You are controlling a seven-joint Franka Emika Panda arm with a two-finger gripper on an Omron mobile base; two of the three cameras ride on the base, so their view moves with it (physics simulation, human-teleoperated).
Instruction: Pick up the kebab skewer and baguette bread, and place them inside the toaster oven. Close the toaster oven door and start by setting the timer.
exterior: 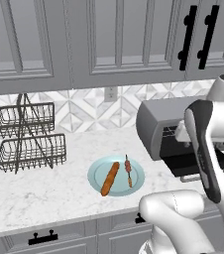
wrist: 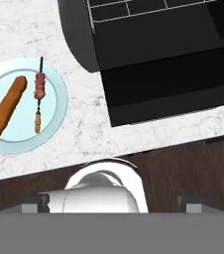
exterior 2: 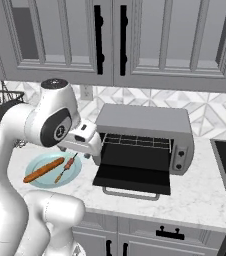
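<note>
Baguette and skewer on plate, jaws empty

Baguette (wrist: pixel 4 115) left on plate (wrist: pixel 52 124), skewer (wrist: pixel 38 93) just beside it. Oven (exterior 2: pixel 145 135) right, door (exterior 2: pixel 133 172) down. Gripper (wrist: pixel 114 204) spread wide above counter edge, holding nothing.

Base views: looked forward-down from behind, left and right; shared plate (exterior: pixel 134 184) and toaster oven (exterior 2: pixel 145 122).
Hand view: looked straight down on counter (wrist: pixel 89 124).

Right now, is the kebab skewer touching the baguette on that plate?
Apart. The hand view shows bare blue plate between the kebab skewer and the baguette.
</note>
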